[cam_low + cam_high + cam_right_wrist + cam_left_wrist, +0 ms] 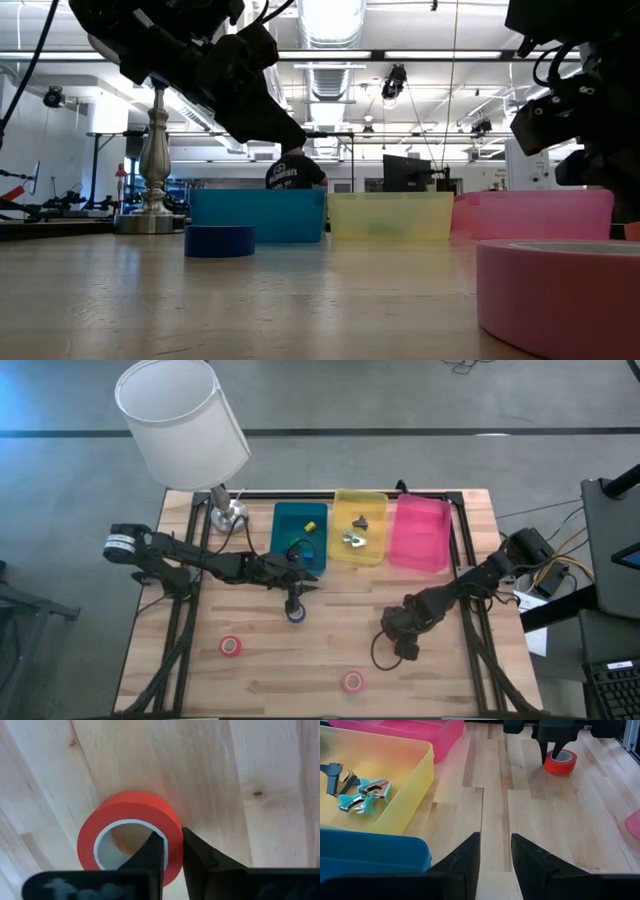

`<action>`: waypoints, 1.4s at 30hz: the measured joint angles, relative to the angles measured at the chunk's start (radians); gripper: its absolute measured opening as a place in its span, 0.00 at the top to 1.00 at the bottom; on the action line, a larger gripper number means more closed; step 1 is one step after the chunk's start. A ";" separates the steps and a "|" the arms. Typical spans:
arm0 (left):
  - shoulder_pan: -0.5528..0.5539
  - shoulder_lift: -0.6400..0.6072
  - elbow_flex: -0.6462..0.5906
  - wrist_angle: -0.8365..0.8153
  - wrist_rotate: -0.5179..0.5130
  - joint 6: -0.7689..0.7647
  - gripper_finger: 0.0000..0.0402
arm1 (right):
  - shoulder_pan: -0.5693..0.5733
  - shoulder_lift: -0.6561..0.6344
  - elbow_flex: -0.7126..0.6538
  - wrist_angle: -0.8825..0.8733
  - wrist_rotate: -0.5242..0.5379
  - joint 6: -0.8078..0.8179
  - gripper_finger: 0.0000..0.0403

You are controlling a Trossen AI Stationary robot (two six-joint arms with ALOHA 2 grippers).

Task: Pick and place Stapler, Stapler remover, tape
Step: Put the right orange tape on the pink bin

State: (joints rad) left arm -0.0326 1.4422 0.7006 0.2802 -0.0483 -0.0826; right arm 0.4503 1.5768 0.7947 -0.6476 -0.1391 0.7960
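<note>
A blue tape roll [296, 614] lies flat on the table, just below my left gripper [294, 598]. That gripper is slightly open and empty in its wrist view [496, 840]. My right gripper [400, 632] points down at the table's right middle, shut on an orange-red tape roll [130, 827]. The roll also shows in the left wrist view [560, 761]. Two pink-red rolls [231, 646] [352, 681] lie flat near the front edge. Teal staple removers [365, 795] lie in the yellow bin [360, 550]. My right gripper pinches the orange-red roll's wall [172, 827], one finger [152, 852] inside the ring's hole and the other [200, 857] outside it. The fingers come from above, pointing down. The roll lies flat on the table.
Three bins stand in a row at the back: teal [285, 550] with a small yellow thing, yellow, and pink [422, 532]. A lamp with a white shade [180, 420] stands at the back left on a metal base [228, 512]. A person stands in the room beyond the table [296, 172].
</note>
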 joint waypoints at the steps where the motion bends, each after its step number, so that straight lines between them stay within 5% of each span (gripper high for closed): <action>1: 0.000 0.000 0.000 0.000 0.000 0.000 0.72 | 0.000 0.000 0.000 0.001 -0.005 -0.002 0.92; 16: 0.000 0.000 0.000 0.001 -0.003 0.002 0.72 | -0.030 -0.127 0.006 -0.086 -0.018 0.001 0.89; 24: 0.000 0.000 0.000 0.006 -0.003 0.003 0.72 | -0.101 -0.297 0.057 -0.264 0.112 -0.066 0.88; 35: 0.000 0.000 0.000 0.011 -0.002 0.003 0.72 | -0.376 -0.455 0.190 -0.483 0.211 -0.285 0.87; 42: 0.000 0.000 0.000 0.016 0.001 0.003 0.72 | -0.656 -0.435 0.201 -0.509 0.405 -0.431 0.87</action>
State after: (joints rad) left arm -0.0326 1.4422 0.7006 0.2963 -0.0471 -0.0792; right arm -0.2056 1.1418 0.9958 -1.1563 0.2656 0.3649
